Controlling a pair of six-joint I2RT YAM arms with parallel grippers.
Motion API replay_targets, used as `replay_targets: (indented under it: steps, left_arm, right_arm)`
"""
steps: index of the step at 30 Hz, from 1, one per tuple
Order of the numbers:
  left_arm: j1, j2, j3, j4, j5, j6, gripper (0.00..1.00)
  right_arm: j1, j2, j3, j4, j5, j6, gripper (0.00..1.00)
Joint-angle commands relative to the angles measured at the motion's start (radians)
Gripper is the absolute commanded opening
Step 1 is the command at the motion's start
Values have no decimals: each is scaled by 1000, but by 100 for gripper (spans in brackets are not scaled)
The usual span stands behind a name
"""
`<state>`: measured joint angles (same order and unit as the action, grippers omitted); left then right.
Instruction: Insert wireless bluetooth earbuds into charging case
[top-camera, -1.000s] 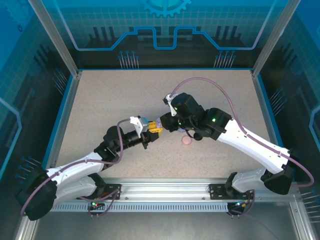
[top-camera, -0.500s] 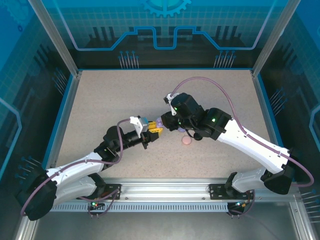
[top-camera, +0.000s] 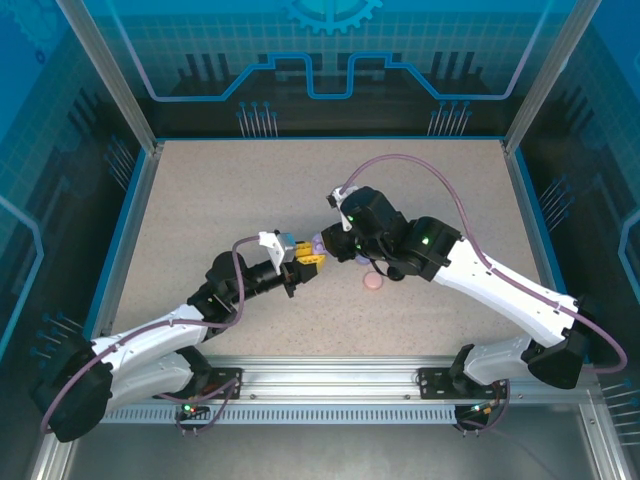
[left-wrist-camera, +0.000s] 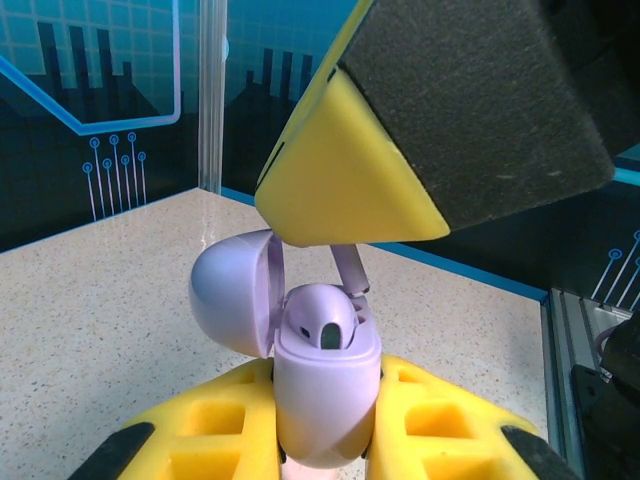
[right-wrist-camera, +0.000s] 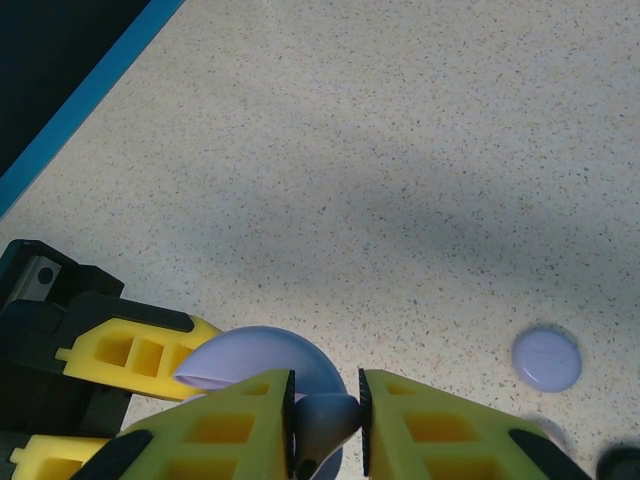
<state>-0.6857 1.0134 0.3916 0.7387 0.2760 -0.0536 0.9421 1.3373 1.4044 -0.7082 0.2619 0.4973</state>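
One earbud (left-wrist-camera: 350, 272) stands half inside open case (left-wrist-camera: 325, 400).

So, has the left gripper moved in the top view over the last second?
No. The left gripper holds its spot, shut on the lavender case, at the same offset from the pink disc.

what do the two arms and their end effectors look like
The left arm and right arm have white shells with black joints and wrists. A mauve cable loops along each. Green lights glow on the right one. The left end effector and right end effector have yellow fingers with rectangular cut-outs.
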Motion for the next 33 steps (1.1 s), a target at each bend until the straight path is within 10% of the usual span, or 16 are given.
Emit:
replay_targets:
  steps: [1,33]
  left_arm:
    - [-9,-16,41,31,-15,-19,0]
    - [-8,52,61,33,-68,-269,0]
  right_arm:
    - [15,16,-15,10,5,16,24]
    - [21,-2,-33,115,132,8,24]
